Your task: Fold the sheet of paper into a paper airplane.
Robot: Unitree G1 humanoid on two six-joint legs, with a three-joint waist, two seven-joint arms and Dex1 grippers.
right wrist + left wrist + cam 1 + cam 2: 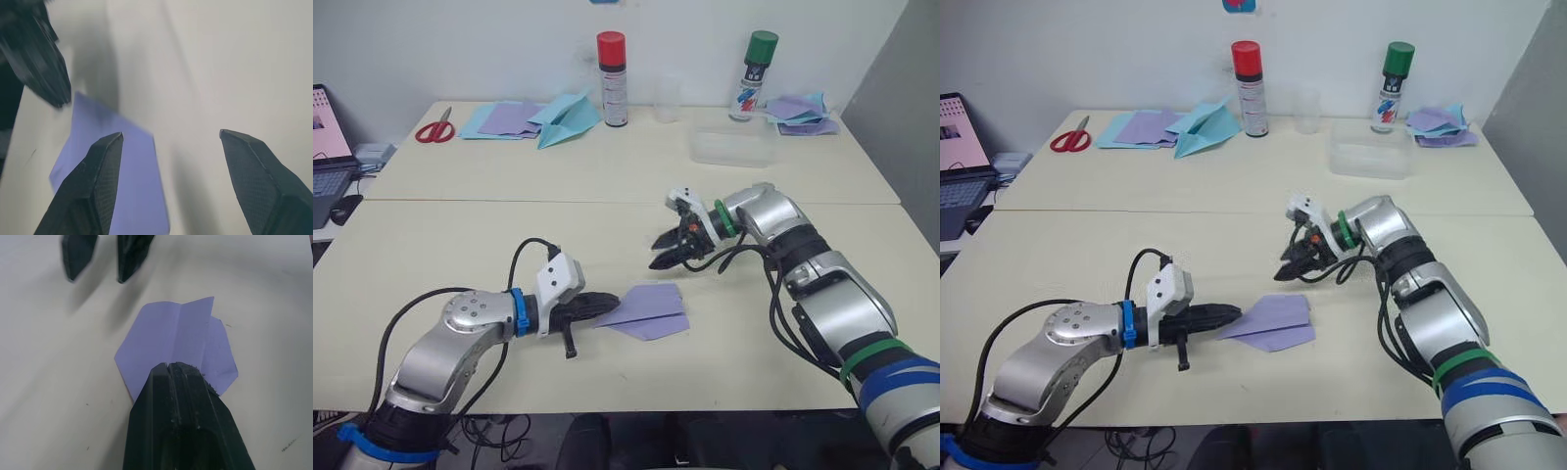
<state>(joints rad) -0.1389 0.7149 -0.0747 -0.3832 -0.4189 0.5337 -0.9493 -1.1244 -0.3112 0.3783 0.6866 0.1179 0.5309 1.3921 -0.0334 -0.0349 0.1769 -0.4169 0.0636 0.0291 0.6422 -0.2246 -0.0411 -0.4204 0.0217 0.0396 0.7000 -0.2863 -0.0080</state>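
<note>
Left wrist view: left jaws together on paper airplane [178, 345] nose, right jaws apart above.

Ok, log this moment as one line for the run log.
left gripper: shut on paper airplane nose | right gripper: open, above table, off paper | fold: dart shape formed

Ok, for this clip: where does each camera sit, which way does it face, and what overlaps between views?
Left eye view: on the head, looking forward and down over the table; both arms show.
Right eye view: the same scene from the stereo partner.
Left wrist view: on the left wrist, looking along the shut left gripper pinching the paper airplane.
Right wrist view: on the right wrist, looking between the open fingers of the right gripper at the airplane.
Shared: every view shows the airplane, and each wrist view catches the other gripper.
</note>
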